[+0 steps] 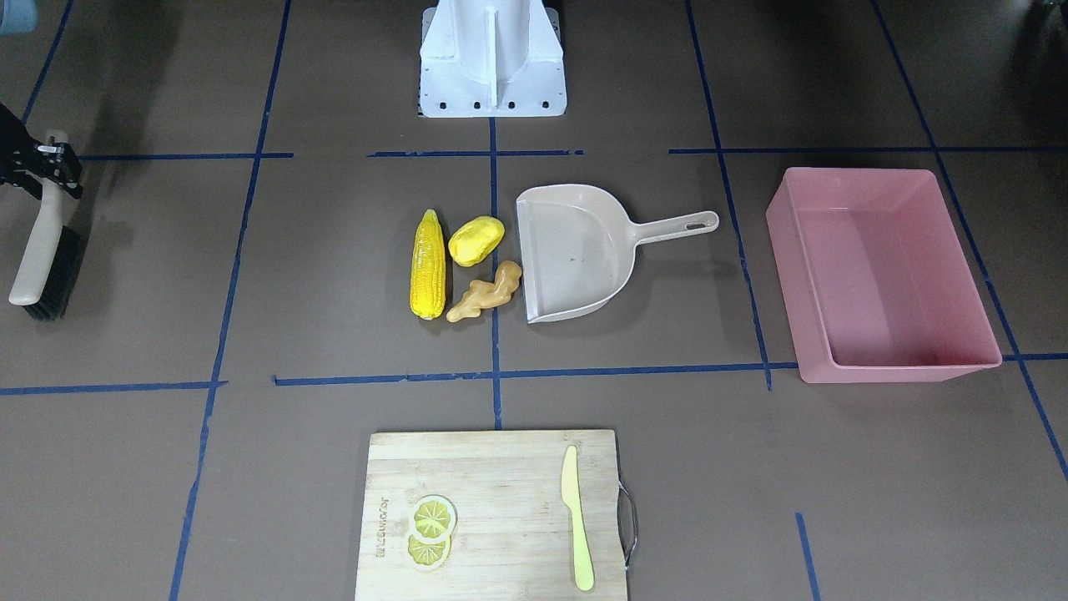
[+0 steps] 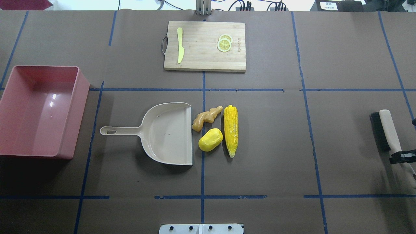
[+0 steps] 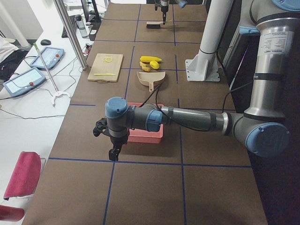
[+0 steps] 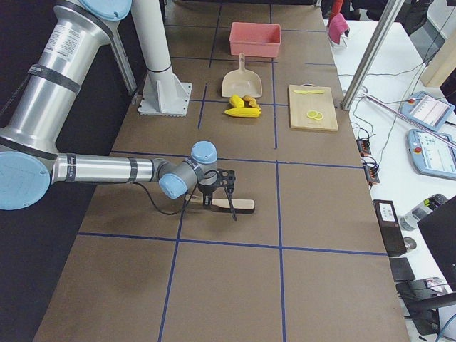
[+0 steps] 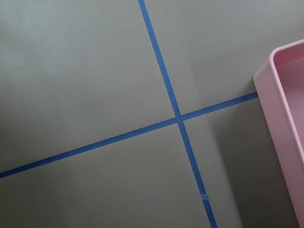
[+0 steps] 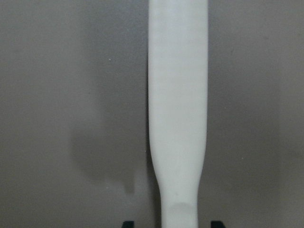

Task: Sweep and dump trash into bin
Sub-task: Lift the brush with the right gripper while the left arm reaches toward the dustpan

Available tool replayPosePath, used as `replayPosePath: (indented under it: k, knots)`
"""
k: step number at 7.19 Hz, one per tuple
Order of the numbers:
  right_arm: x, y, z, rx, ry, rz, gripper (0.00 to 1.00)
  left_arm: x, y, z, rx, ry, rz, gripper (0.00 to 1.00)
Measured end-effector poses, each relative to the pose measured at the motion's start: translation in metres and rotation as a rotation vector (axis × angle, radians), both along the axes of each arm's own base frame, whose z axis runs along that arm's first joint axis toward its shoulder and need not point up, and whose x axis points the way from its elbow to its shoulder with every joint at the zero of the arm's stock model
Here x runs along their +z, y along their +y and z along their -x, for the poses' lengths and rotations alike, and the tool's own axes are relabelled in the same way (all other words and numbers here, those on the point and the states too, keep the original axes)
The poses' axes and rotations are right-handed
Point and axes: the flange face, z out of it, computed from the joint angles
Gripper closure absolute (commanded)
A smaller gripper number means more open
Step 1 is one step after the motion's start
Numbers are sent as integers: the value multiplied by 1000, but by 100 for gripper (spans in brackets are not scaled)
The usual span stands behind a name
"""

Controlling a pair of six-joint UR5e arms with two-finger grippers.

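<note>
The trash lies mid-table: a long yellow corn cob [image 1: 427, 265], a rounded yellow potato-like lump [image 1: 476, 240] and a tan ginger root [image 1: 486, 292]. They lie just off the open mouth of a beige dustpan [image 1: 576, 250]. The pink bin [image 1: 901, 367] stands beyond the dustpan's handle and looks empty. My right gripper [image 1: 52, 159] is at the far table end, its fingers straddling the handle of a brush [image 1: 42, 259] lying on the table. In the right wrist view, gaps show on both sides of the handle [image 6: 178, 95]. My left gripper [image 3: 114, 152] hangs outside the bin; I cannot tell its state.
A wooden cutting board [image 1: 492, 501] with a pale yellow knife [image 1: 576, 517] and lemon slices [image 1: 431, 530] lies across the table from the robot base [image 1: 492, 58]. Blue tape lines grid the brown table. The left wrist view shows the bin's corner [image 5: 285, 118].
</note>
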Motion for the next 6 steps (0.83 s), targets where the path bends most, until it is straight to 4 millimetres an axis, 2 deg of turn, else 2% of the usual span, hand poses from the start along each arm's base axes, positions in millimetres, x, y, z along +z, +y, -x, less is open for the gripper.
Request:
replayPosePath:
  k: [2, 3, 4, 5, 6]
  knots:
    - [-7, 0, 3, -7, -8, -2, 100, -2, 0, -1, 2, 15, 0, 0]
    - [-21, -2, 5, -14, -16, 1, 100, -5, 1, -3, -1, 35, 1, 0]
    - [-43, -5, 10, -19, -17, 7, 100, -12, 0, -5, -9, 54, -4, 0]
    - [-65, -8, 16, -26, -19, 7, 100, -26, -6, -12, -7, 67, -29, 0]
    - [-82, -13, 26, -38, -24, 1, 100, -49, -14, -25, 18, 76, -84, 0]
